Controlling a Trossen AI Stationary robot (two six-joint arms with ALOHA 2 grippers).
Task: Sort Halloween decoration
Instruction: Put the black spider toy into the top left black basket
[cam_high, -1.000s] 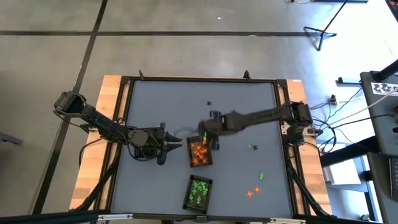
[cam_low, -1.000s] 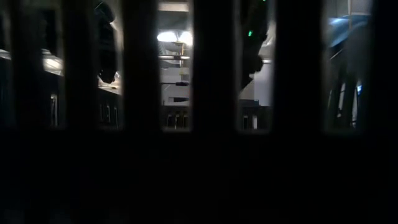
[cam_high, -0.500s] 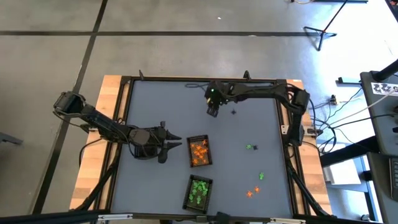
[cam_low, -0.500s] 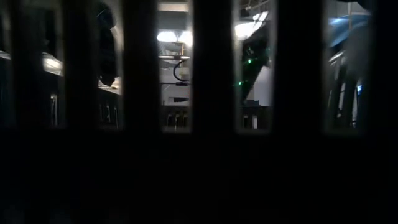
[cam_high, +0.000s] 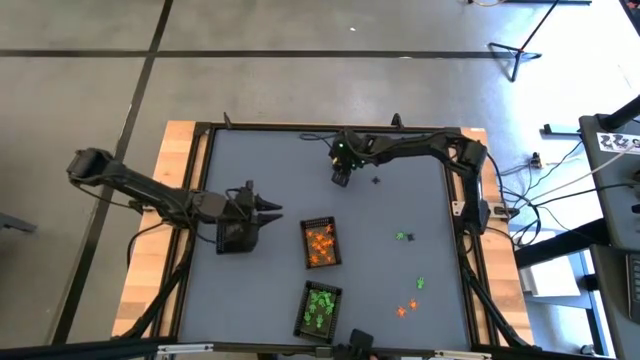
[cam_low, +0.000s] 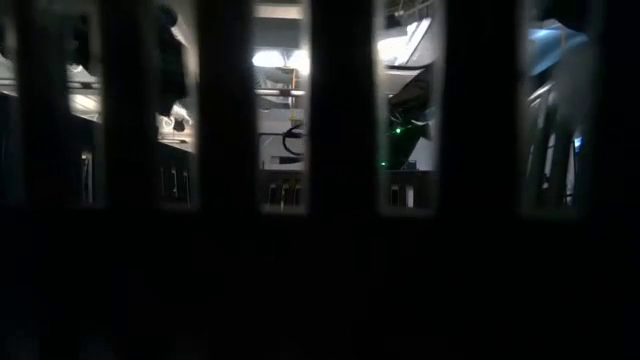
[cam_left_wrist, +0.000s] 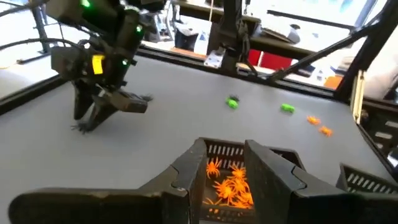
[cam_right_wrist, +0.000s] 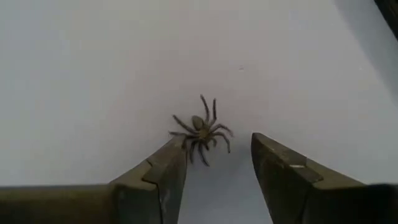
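- Right gripper (cam_right_wrist: 214, 165): fingers parted, nothing between them, tips just short of a small dark spider (cam_right_wrist: 201, 131) lying flat on the grey table (cam_high: 400, 290).
- Same gripper (cam_high: 342, 178) seen from above: near the table's far edge, well away from the orange tray (cam_high: 320, 244).
- Left gripper (cam_left_wrist: 222, 180): fingers apart with a narrow gap, holding nothing; it hangs beside the orange tray (cam_left_wrist: 225, 182), on that tray's left.
- Orange tray: dark, rectangular, mid-table, filled with orange spiders (cam_left_wrist: 230, 185).
- Green tray (cam_high: 321, 308): just nearer than the orange tray, filled with green pieces.
- Loose green pieces (cam_high: 404, 237): right of the orange tray, on bare table.
- Loose orange pieces (cam_high: 404, 308): right of the green tray.
- Low view: too dark to tell anything on the table.
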